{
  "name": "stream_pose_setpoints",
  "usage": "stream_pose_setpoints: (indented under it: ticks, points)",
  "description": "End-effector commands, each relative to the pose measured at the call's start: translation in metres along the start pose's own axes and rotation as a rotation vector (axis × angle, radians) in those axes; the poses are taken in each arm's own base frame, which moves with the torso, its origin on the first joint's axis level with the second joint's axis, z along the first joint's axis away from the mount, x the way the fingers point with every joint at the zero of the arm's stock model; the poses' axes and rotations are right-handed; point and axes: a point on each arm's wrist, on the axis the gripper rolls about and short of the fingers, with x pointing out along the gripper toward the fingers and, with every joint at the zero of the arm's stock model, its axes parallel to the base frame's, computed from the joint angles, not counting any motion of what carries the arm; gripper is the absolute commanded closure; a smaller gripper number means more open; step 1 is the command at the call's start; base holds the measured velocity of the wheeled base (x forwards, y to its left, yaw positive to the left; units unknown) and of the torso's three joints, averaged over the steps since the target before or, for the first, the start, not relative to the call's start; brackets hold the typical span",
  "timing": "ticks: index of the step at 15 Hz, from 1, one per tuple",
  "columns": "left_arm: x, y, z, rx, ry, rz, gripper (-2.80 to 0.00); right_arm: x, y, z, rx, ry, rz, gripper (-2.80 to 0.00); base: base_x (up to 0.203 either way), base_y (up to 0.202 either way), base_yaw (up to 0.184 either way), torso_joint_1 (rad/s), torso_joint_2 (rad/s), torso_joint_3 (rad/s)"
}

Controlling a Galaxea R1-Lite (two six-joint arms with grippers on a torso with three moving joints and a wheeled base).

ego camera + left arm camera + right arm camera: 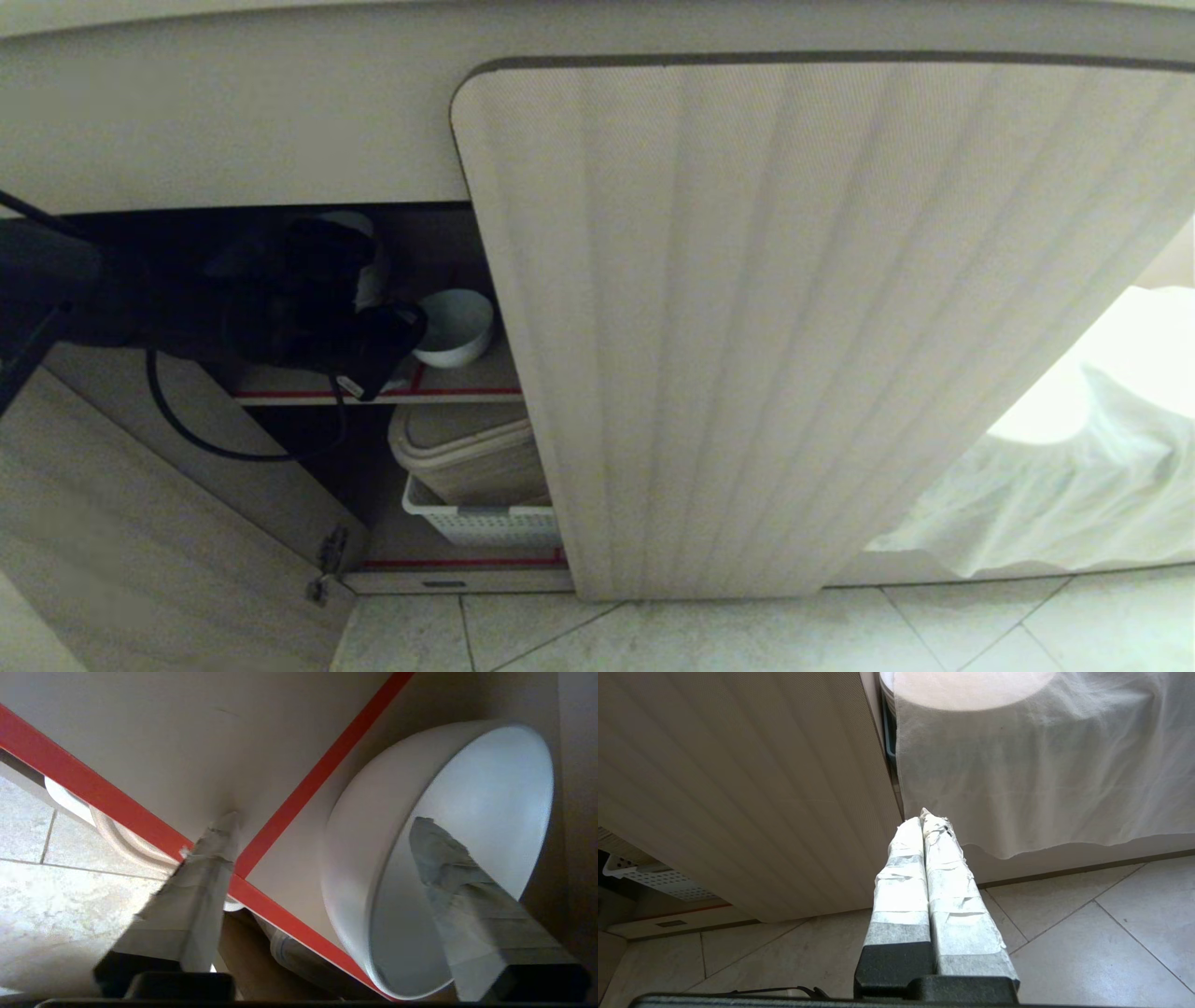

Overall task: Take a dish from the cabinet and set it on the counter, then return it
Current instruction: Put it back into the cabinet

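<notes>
jaws spread wide on the left gripper [322,835], straddling the rim of the bowl [455,327] on the cabinet [747,327] shelf [467,381], nothing gripped, looks returned, only withdrawal left.

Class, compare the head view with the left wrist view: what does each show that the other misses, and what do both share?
Head view only: the ribbed cabinet door, the white basket on the bottom shelf, a draped white cloth.
Left wrist view only: the left gripper open, one taped finger inside the bowl, the other outside.
Both: the white bowl on the red-edged shelf.
</notes>
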Motion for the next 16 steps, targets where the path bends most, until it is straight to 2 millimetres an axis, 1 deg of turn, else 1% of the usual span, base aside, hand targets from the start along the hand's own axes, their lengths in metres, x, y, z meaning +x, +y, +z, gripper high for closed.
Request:
stream_pose_setpoints:
  ticks: [1,16]
  points:
    - [-0.001,-0.001,0.000,-0.006,0.001,0.000,-2.80,0.000,0.000,0.000,0.001,0.001,0.000,0.00,0.000,0.000,0.000,0.000,0.00,0.000]
    - [-0.015,-0.004,0.002,-0.045,-0.016,-0.022,-2.80,0.000,0.000,0.000,0.001,0.001,0.000,0.00,0.000,0.000,0.000,0.000,0.00,0.000]
